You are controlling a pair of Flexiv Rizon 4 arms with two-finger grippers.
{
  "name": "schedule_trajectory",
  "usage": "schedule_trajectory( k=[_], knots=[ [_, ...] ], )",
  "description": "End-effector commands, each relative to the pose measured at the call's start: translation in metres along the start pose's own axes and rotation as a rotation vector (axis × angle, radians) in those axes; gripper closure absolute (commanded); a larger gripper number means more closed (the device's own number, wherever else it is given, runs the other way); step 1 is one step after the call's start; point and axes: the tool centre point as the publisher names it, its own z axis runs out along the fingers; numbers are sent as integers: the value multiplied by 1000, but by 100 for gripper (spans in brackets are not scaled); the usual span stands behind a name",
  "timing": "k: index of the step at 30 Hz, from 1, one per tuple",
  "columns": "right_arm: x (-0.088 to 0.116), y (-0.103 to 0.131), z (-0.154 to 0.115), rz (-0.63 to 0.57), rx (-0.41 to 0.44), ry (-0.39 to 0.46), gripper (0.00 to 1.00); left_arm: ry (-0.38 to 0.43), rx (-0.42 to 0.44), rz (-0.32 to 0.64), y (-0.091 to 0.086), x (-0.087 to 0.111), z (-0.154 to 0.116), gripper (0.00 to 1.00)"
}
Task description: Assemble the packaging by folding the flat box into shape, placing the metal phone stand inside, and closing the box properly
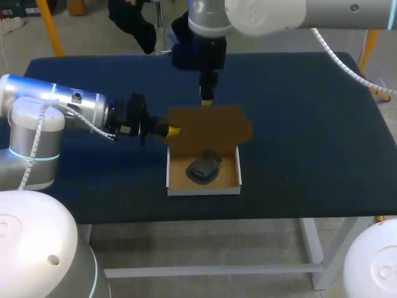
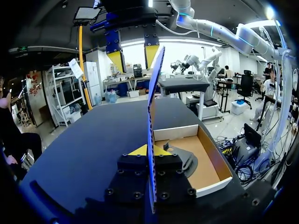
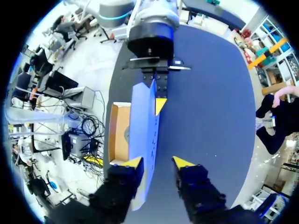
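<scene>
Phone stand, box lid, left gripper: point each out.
phone stand (image 1: 203,169), head view, its dark middle.
box lid (image 1: 214,127), head view, middle of the raised brown flap.
left gripper (image 2: 150,150), left wrist view, between its yellow tips.

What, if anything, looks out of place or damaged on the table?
Nothing stands out. The phone stand lies inside the open box, and the lid stands upright, gripped by the left gripper and beside the right gripper's open fingers.

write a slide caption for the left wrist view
Left pincer shut on the upright box lid, phone stand lying in the open box, right pincer open at the lid's far edge.
</scene>
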Motion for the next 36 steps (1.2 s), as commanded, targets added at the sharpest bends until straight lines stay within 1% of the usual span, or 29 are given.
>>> schedule_trajectory(
  k=[1,4,7,15,26,36],
  knots=[
    [9,-1,-2,0,-1,-14,58,-1,1,0,1,1,1,100],
    [12,-1,0,2,1,-11,60,-1,1,0,1,1,1,100],
    [14,-1,2,5,-12,16,59,-1,1,0,1,1,1,100],
    [19,1,6,7,-6,30,58,-1,1,0,1,1,1,100],
    [23,3,12,5,0,53,59,-1,1,0,1,1,1,100],
    [25,3,18,-3,-9,49,54,-1,1,0,1,1,1,100]
  ],
)
